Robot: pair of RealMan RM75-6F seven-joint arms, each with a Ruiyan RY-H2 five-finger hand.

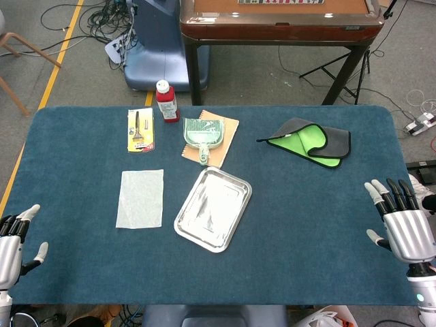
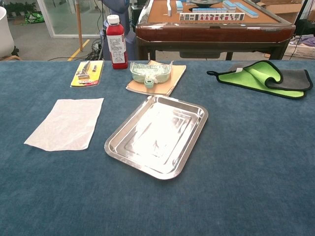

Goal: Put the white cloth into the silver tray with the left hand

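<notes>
The white cloth [image 1: 140, 198] [image 2: 66, 124] lies flat on the blue table, left of centre. Just to its right sits the silver tray [image 1: 186, 225] [image 2: 121, 150], empty and turned at an angle. My left hand [image 1: 13, 244] hovers at the table's near left corner, well left of the cloth, fingers apart and holding nothing. My right hand [image 1: 402, 221] is at the near right edge, fingers spread upward, also empty. Neither hand shows in the chest view.
At the back stand a red bottle [image 1: 166, 101], a yellow packaged tool [image 1: 140, 130], a green dustpan [image 1: 203, 135] on a brown notebook [image 1: 228, 133], and a grey-green folded cloth [image 1: 310, 141]. A wooden mahjong table [image 1: 279, 24] stands behind.
</notes>
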